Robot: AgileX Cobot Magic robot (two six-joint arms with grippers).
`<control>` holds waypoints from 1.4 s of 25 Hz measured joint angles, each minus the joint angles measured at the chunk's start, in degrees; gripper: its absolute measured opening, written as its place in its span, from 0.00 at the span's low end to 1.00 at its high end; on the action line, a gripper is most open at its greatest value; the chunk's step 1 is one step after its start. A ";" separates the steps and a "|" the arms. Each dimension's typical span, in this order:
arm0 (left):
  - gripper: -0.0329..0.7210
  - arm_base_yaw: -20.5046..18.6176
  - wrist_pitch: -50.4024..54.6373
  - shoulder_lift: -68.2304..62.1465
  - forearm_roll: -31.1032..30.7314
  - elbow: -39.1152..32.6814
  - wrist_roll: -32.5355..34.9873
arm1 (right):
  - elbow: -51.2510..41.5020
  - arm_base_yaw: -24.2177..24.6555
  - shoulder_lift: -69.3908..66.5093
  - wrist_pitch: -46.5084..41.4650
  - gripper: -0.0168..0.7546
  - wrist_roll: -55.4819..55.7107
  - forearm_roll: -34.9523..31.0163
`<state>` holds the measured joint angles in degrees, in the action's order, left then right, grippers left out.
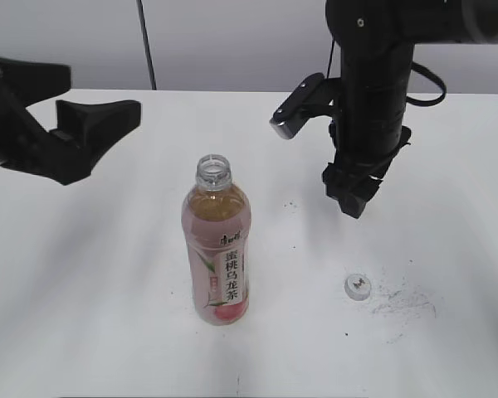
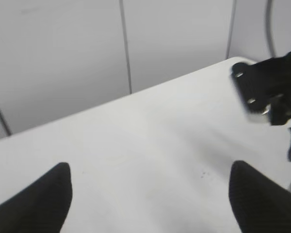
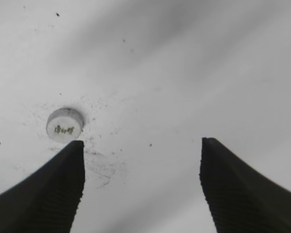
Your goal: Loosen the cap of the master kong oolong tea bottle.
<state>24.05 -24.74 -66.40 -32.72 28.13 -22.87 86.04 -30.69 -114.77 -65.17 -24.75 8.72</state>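
the master kong oolong tea bottle [image 1: 217, 245] stands upright near the middle of the white table [image 1: 83, 315], and its neck is open at the top, with no cap on it. the amber tea fills it almost to the shoulder, and the pink label with the white strip of chinese characters faces the exterior camera. the cap [image 1: 357, 286] lies flat on the table to the right of the bottle, well apart from it, with its dark logo turned up; some dark scuff marks [image 1: 402, 303] are on the table surface just beside it, on its right side. the right gripper [image 1: 353, 195] hangs above the table, behind the cap and higher than it, pointing down, and it touches nothing. in the right wrist view its two fingers [image 3: 43, 194] are spread wide with only bare table between them, so this claw is released and empty; the cap [image 3: 64, 124] shows there just beyond the tip of the left-hand finger, not between the two. the left gripper [image 1: 100, 137] is raised at the left edge of the exterior view, well apart from the bottle. in the left wrist view its fingertips [image 2: 39, 199] are also far from each other, with nothing between them, so it is released too. the right arm [image 2: 269, 92] appears dark and blurred at the right side of that view.
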 joint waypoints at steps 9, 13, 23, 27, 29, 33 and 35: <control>0.78 0.24 35.70 11.20 19.84 0.00 -0.19 | -0.21 0.50 14.33 -4.15 0.74 4.47 1.88; 0.78 0.35 55.60 19.09 30.20 2.63 3.57 | -3.35 0.61 23.51 -4.21 0.74 6.37 -0.43; 0.77 0.35 87.88 42.40 39.77 11.28 18.57 | -21.70 0.61 48.66 -4.51 0.74 7.81 -10.63; 0.76 0.35 93.21 51.11 35.82 11.33 20.15 | -30.37 0.61 59.79 -4.63 0.74 9.42 -12.19; 0.76 0.35 93.90 55.20 35.30 11.32 21.51 | -34.17 0.61 65.51 -4.63 0.74 11.14 -12.33; 0.76 0.39 94.58 61.04 35.05 9.91 22.87 | -41.61 0.61 79.23 -4.81 0.74 15.43 -12.39; 0.76 0.41 94.71 62.73 35.01 8.63 23.57 | -45.48 0.61 85.07 -4.81 0.74 15.97 -12.33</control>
<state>24.46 69.97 -3.67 2.29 36.77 0.70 40.56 -30.08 -29.70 -69.98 -8.78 -3.61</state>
